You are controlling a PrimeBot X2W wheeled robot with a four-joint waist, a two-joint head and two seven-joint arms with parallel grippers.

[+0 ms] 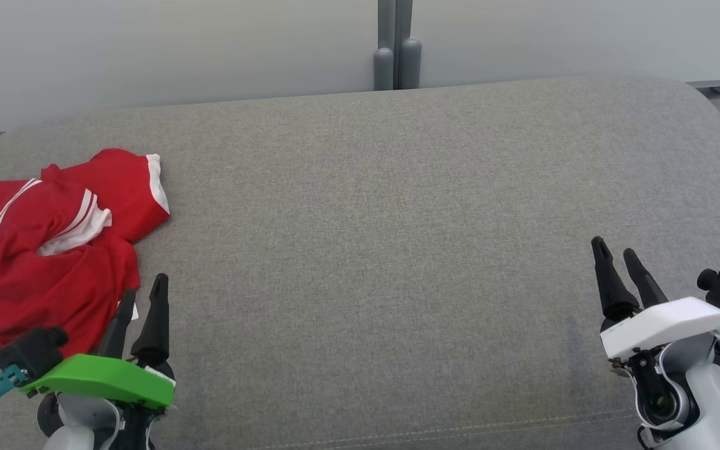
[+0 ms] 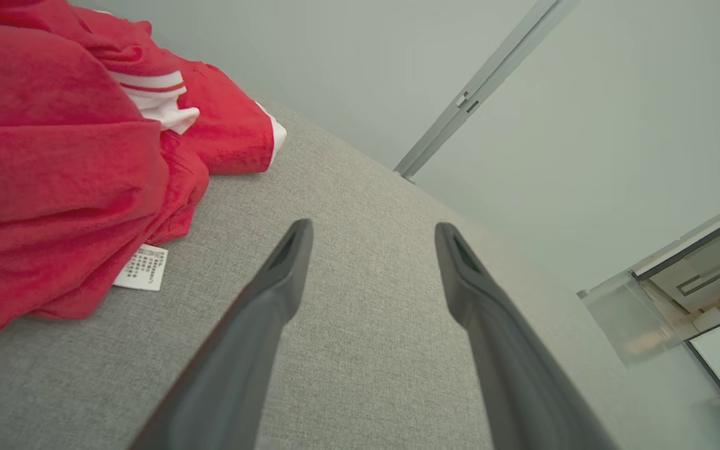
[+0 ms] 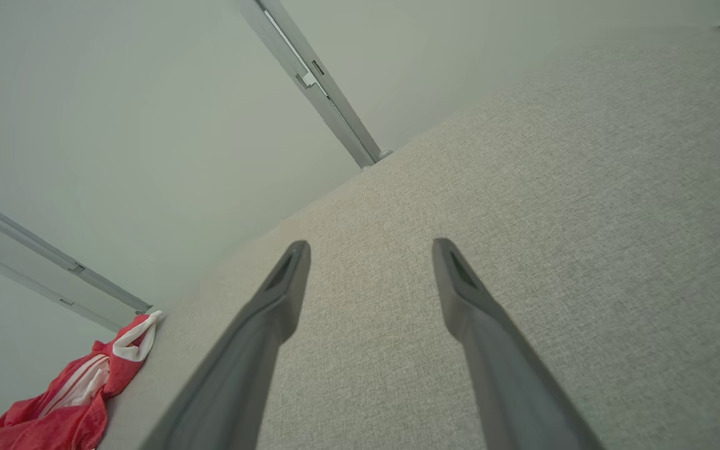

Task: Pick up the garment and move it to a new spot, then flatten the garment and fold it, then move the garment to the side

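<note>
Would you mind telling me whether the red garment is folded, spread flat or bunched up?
Bunched up: the red garment lies in a rumpled heap on the grey cushion, its care label poking out.

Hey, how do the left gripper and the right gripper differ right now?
The left gripper is green-topped; the right gripper is white-topped. The left gripper sits right beside the red garment; the right gripper is far from it, over bare gray cushion. Both have their jaws open and hold nothing.

Office-like room — frosted glass partitions [image 1: 147, 50], grey upholstered surface [image 1: 366, 219].
</note>
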